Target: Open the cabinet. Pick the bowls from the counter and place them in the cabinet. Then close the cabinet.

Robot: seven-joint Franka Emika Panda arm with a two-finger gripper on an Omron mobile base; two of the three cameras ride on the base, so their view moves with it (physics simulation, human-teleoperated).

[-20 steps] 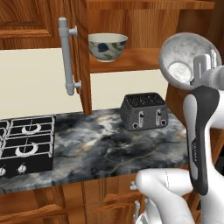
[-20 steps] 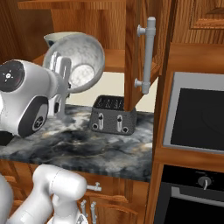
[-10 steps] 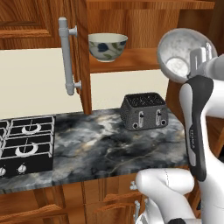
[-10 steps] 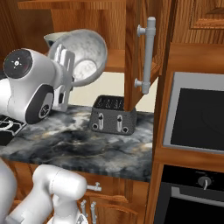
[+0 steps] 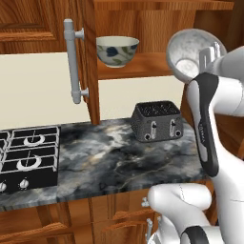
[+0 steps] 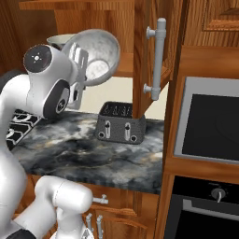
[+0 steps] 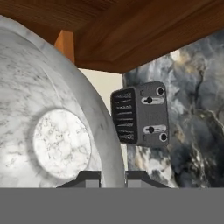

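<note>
With the gripper (image 7: 113, 176) pinched on the rim of the speckled whitish-grey bowl (image 5: 194, 55), held tilted at the upper right of the left base view, level it and ease it onto the cabinet shelf (image 5: 143, 71) beside the leaf-patterned bowl (image 5: 117, 50) without knocking it.

A dark toaster (image 5: 157, 121) stands upright — right of the black hob (image 5: 26, 157).
</note>
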